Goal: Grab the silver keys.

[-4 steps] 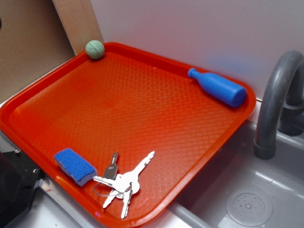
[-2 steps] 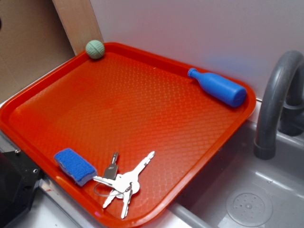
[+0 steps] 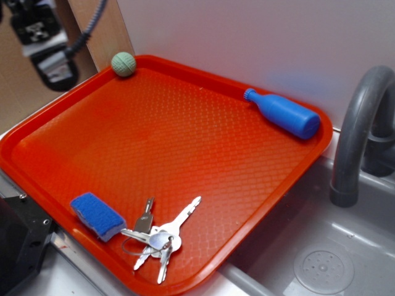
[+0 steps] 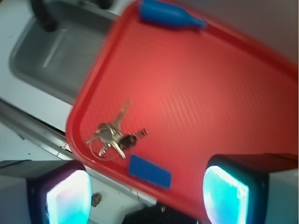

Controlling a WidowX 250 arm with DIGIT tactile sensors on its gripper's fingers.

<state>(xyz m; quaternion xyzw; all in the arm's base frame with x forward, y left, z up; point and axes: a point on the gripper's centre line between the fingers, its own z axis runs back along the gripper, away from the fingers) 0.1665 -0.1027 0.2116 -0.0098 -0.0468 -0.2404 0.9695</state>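
In the exterior view the silver keys (image 3: 157, 235) lie fanned at the red tray's (image 3: 203, 148) near edge, just right of the blue sponge (image 3: 97, 215), well apart from the gripper (image 3: 46, 46) at far left, whereas the wrist view shows its fingers (image 4: 65, 198) spread and empty, keys (image 4: 112, 135) ahead between them.

1. The silver keys (image 3: 159, 235) are shiny bare metal.
2. The red tray (image 3: 203, 132) looks like plastic, with a dimpled, slightly glossy surface.
3. The blue bottle (image 3: 282, 113) is smooth plastic.
4. The blue sponge (image 3: 96, 214) looks rough and matt.
5. The sink (image 3: 345, 246) is smooth grey plastic.
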